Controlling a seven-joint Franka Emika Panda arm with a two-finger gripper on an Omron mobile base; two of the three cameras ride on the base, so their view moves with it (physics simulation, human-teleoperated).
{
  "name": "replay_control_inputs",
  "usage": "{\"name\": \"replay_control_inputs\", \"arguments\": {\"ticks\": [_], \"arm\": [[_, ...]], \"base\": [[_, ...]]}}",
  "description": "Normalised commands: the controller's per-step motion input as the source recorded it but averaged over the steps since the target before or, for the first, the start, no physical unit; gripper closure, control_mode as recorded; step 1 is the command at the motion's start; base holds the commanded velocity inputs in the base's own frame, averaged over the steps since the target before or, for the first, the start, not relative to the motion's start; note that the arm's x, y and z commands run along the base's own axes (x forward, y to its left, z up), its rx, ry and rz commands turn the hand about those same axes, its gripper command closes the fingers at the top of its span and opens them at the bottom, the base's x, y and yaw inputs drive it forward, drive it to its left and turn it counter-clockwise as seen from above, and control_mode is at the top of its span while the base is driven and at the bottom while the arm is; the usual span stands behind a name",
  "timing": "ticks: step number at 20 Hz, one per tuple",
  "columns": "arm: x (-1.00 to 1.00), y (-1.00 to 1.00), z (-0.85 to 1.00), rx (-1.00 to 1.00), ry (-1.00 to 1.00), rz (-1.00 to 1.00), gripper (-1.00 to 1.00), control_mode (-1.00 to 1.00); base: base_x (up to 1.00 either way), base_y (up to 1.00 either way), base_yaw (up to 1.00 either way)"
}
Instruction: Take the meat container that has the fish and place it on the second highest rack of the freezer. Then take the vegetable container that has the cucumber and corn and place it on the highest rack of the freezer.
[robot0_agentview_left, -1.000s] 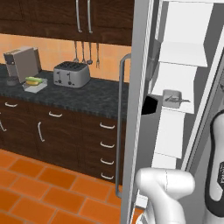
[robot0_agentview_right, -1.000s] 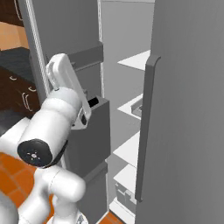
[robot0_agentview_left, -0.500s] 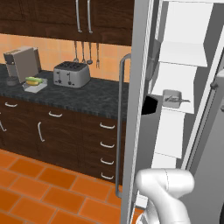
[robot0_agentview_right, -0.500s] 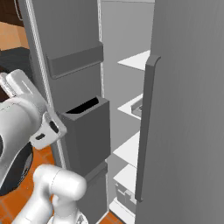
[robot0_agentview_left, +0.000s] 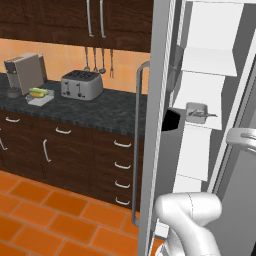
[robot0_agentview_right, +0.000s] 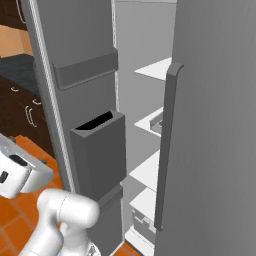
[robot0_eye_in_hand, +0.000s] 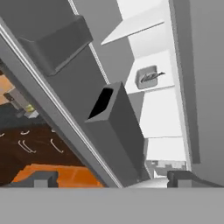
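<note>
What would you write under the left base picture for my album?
Fish tray sits on a white freezer shelf; veggie tray waits on the counter.

The tool (robot0_eye_in_hand: 109, 178) is empty, its two fingers spread wide apart.

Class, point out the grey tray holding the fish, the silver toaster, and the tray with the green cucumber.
grey fish tray (robot0_agentview_left: 197, 112): left base view, front wall.
silver toaster (robot0_agentview_left: 81, 85): left base view, front face.
cucumber tray (robot0_agentview_left: 40, 98): left base view, tray's near side.

The freezer (robot0_agentview_right: 210, 100) stands open, white shelves inside, one perhaps holding a grey tray (robot0_agentview_right: 156, 122).
</note>
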Motion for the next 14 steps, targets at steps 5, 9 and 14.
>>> {"name": "replay_control_inputs", "arguments": {"ticks": [5, 9, 14], "arm": [[-0.01, 0.11, 0.06, -0.08, 0.41, 0.09, -1.0, -1.0], [0.0, 0.13, -0.41, -0.18, 0.19, 0.14, -1.0, -1.0], [0.04, 0.05, -0.5, -0.07, -0.01, 0.04, -1.0, -1.0]], "base": [[0.0, 0.0, 0.0], [0.0, 0.0, 0.0], [0.0, 0.0, 0.0]]}}
